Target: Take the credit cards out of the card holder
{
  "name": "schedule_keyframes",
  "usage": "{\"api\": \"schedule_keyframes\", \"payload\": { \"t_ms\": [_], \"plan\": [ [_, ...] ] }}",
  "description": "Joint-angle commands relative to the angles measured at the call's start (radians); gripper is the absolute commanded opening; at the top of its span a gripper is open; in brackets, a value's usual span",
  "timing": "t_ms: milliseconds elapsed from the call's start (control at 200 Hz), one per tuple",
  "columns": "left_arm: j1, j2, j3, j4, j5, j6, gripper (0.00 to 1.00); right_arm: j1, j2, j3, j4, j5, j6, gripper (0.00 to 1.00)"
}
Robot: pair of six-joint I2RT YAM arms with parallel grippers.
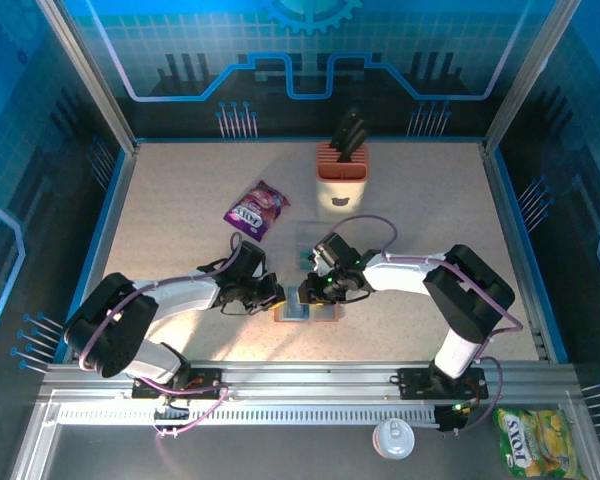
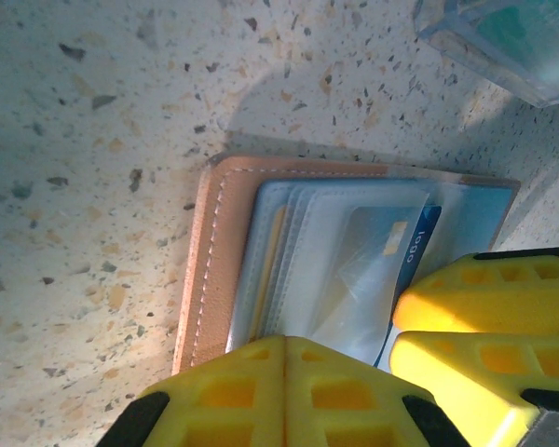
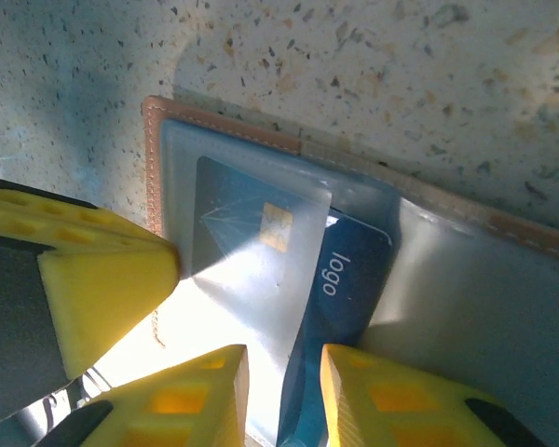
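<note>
The card holder (image 2: 208, 270) lies open and flat on the table (image 2: 93, 140), between the two arms. The left gripper (image 2: 284, 358), fingertips pressed together, bears on the holder's pocket panel near the brown rim; I judge it to be the hold-down. The right gripper (image 3: 281, 361) straddles the blue credit card (image 3: 349, 270), which protrudes partway from its clear pocket. Hazards I watch for: if the hold-down slips on the smooth pocket, the holder may drag along with the card; a pull skew to the pocket may jam or bend the card; a shallow bite may let it slide free. The other credit cards (image 2: 275, 251) sit in their pockets.
</note>
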Motion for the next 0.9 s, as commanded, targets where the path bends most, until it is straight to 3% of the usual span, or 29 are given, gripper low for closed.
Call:
{"api": "schedule_keyframes", "payload": {
  "t_ms": [0, 895],
  "plan": [
    [0.006, 0.021, 0.01, -0.061, -0.017, 0.022, 0.08, 0.012, -0.019, 0.013, -0.073, 0.036, -0.024, 0.29],
    [-0.005, -0.027, 0.087, -0.121, 0.0, 0.027, 0.09, 0.012, -0.079, 0.02, -0.122, 0.057, -0.047, 0.29]
  ]
}}
